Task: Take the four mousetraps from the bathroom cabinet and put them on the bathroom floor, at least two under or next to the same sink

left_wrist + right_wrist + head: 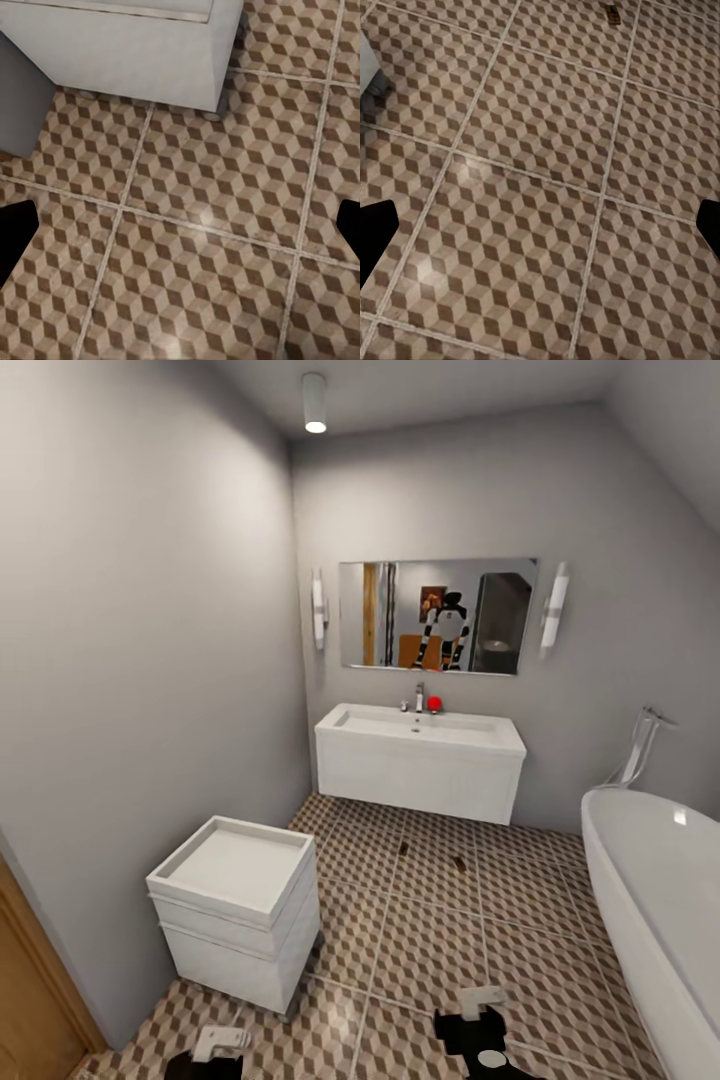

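Observation:
Two mousetraps, small and dark, lie on the cube-patterned bathroom floor (440, 950). One mousetrap (403, 848) and the other mousetrap (459, 863) rest just in front of the white wall-hung sink (420, 765). The right wrist view catches one mousetrap (614, 13) far ahead of the fingers. My left gripper (222, 1045) hangs low over the tiles near the small white drawer unit and is open (180, 232), holding nothing. My right gripper (482, 1000) is also open (540, 232) over bare floor. The cabinet is in view.
A small white drawer unit (240, 905) stands against the left wall, close to my left gripper. A white oval bathtub (660, 900) lines the right side. A mirror (435, 615) hangs above the sink. An orange-brown wooden panel (25, 1000) edges the lower left.

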Robot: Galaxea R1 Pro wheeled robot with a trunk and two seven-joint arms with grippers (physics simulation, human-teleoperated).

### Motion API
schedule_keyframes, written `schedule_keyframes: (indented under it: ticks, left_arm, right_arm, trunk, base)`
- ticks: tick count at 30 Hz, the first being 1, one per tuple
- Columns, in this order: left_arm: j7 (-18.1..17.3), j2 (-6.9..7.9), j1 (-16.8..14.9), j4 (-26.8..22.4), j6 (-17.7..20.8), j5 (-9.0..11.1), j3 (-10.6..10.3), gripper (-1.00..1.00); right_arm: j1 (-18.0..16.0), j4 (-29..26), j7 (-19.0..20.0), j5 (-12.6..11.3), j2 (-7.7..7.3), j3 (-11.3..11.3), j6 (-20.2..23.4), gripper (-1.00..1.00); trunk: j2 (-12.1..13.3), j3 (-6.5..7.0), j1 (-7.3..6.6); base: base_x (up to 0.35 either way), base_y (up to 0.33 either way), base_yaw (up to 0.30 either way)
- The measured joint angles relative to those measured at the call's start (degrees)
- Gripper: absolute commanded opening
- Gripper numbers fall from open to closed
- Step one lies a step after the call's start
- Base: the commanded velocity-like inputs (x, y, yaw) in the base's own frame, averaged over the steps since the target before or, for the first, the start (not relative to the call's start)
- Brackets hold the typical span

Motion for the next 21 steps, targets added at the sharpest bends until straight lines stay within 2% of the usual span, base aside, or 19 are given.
schedule_keyframes:
  ticks: [12, 21]
  left_arm:
    - [0.0, 0.0, 0.0, 0.0, 0.0, 0.0, 0.0, 1.0]
    - [0.0, 0.0, 0.0, 0.0, 0.0, 0.0, 0.0, 1.0]
  right_arm:
    - [0.0, 0.0, 0.0, 0.0, 0.07, 0.0, 0.0, 1.0]
    - [0.0, 0.0, -0.1, 0.0, 0.09, 0.0, 0.0, 1.0]
  trunk:
    - [0.0, -0.96, 0.0]
    - [0.0, -1.59, 0.0]
  base:
    - [0.0, 0.0, 0.133]
    - [0.0, 0.0, 0.185]
